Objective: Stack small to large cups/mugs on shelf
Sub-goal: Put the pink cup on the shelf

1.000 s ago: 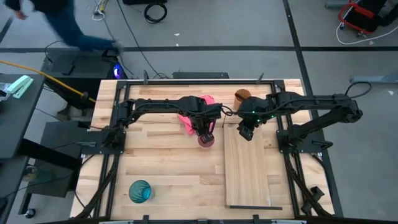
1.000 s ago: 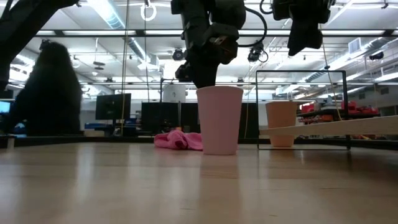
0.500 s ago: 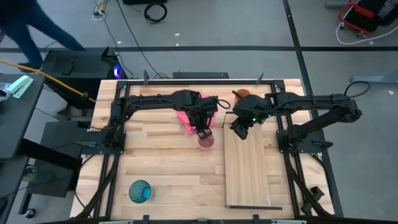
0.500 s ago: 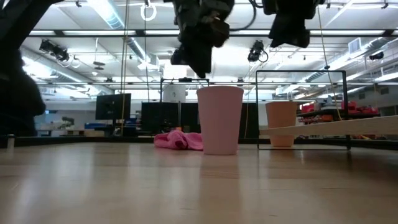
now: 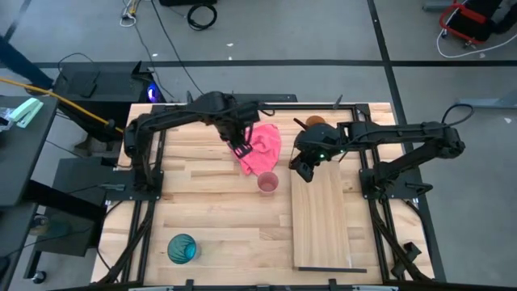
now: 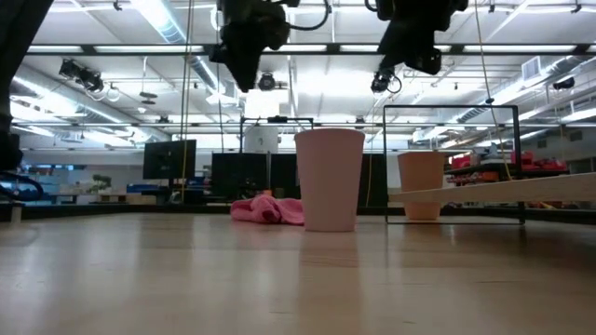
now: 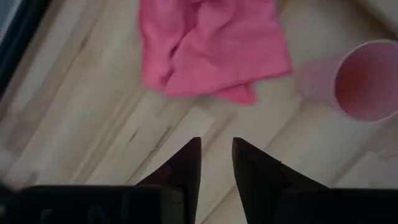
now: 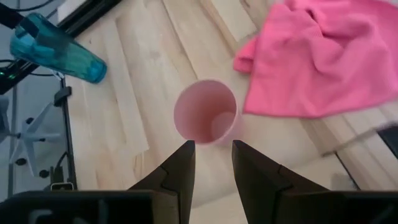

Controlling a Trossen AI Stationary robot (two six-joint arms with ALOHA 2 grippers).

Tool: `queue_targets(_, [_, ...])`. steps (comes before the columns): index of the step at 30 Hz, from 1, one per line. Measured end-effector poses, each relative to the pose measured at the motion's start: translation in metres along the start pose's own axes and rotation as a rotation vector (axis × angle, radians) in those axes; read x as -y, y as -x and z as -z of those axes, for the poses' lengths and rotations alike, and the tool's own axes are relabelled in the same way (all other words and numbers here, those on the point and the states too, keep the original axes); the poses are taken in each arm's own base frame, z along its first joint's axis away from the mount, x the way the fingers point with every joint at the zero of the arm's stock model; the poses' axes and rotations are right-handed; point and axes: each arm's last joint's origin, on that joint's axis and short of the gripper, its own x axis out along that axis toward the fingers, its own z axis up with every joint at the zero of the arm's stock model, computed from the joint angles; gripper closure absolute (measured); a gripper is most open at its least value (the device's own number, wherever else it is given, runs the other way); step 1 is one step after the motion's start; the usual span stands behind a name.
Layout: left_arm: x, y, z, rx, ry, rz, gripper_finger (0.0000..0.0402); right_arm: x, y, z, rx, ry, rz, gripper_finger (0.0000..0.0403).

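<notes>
The pink cup [image 5: 267,183] stands upright on the tabletop [image 5: 210,218], open side up, just beside the long edge of the shelf [image 5: 321,218] and near the lower edge of the pink cloth [image 5: 260,149]. It is translucent pale pink, without a handle, wider at the rim than at the base, and it is empty. In the low view it stands free, with nothing touching it [image 6: 329,179].

The orange cup [image 5: 314,124] is at the far end of the shelf, mostly hidden under the right arm in the high view; in the low view it stands upright inside the thin black wire frame [image 6: 452,164]. The teal cup [image 5: 182,247] stands well apart, near the front left corner of the table, open side up.

The left gripper [image 5: 240,148] is above the cloth's left edge, raised clear of the table; its fingers [image 7: 185,167] are only a narrow gap apart and hold nothing. The right gripper [image 5: 300,170] hangs above the shelf's far corner, just beside the pink cup, with its fingers [image 8: 180,165] a little apart and empty, pointing towards the cup.
</notes>
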Motion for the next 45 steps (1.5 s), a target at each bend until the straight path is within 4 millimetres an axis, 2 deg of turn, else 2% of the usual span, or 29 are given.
queue_targets(6, [-0.026, 0.011, 0.008, -0.025, 0.039, -0.149, 0.0312, -0.005, -0.011, -0.007, 0.021, 0.092, -0.093, 0.0283])
queue_targets(14, [-0.061, 0.038, 0.016, 0.054, 0.116, -0.161, 0.0323, -0.005, -0.017, -0.02, 0.114, 0.147, -0.127, 0.0263])
queue_targets(17, [-0.077, 0.051, 0.021, 0.089, 0.163, -0.162, 0.0324, 0.001, -0.02, -0.023, 0.106, 0.134, -0.119, 0.0263])
queue_targets(22, [-0.101, 0.057, 0.024, 0.105, 0.242, -0.178, 0.032, 0.003, -0.034, -0.038, 0.068, 0.168, -0.105, 0.0266])
queue_targets(25, [-0.107, 0.048, 0.025, 0.065, 0.258, -0.188, 0.0318, -0.001, -0.043, -0.048, 0.0, 0.206, -0.076, 0.0266])
queue_targets(28, [-0.108, 0.022, 0.029, -0.041, 0.245, -0.174, 0.0317, -0.003, -0.051, -0.056, -0.095, 0.244, -0.019, 0.0266])
queue_targets(31, [-0.106, -0.008, 0.031, -0.11, 0.233, -0.129, 0.0321, 0.001, -0.064, -0.055, -0.214, 0.277, 0.049, 0.0267])
queue_targets(33, [-0.104, -0.021, 0.035, -0.131, 0.236, -0.072, 0.0323, 0.005, -0.076, -0.052, -0.27, 0.285, 0.063, 0.0267])
queue_targets(39, [-0.099, -0.039, 0.04, -0.083, 0.248, -0.023, 0.0325, 0.013, -0.104, -0.046, -0.345, 0.283, 0.091, 0.0268])
queue_targets(45, [-0.095, -0.046, 0.039, -0.051, 0.239, -0.011, 0.0317, 0.015, -0.112, -0.044, -0.362, 0.279, 0.099, 0.0268])
